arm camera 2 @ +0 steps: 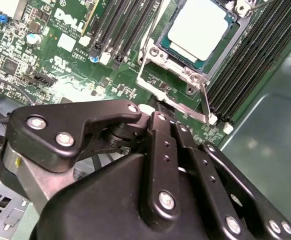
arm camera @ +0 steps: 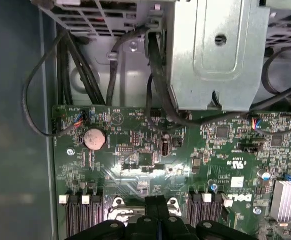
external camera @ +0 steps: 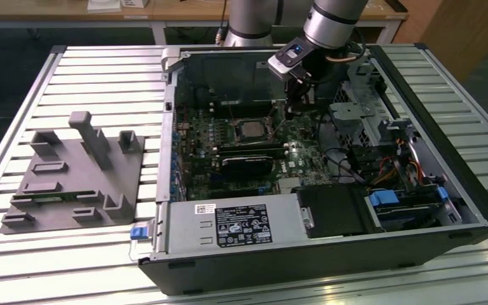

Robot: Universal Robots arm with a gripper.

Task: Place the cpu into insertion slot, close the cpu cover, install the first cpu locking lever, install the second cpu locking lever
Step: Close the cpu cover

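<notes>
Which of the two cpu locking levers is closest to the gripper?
The wire lever on the gripper's side of the cpu, just ahead of its tips in the second wrist view. The other lever sits beyond the cpu, at the far corner.

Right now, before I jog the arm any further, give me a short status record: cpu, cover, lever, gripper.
cpu: lies flat, pale face up, on the green motherboard
cpu cover: down, its metal frame around the cpu
locking lever: thin wire rod along the cover's edge; cannot tell whether it is latched
gripper: fingers together, nothing visibly held, tips low beside the cover
surroundings: open computer case on a slatted table
</notes>
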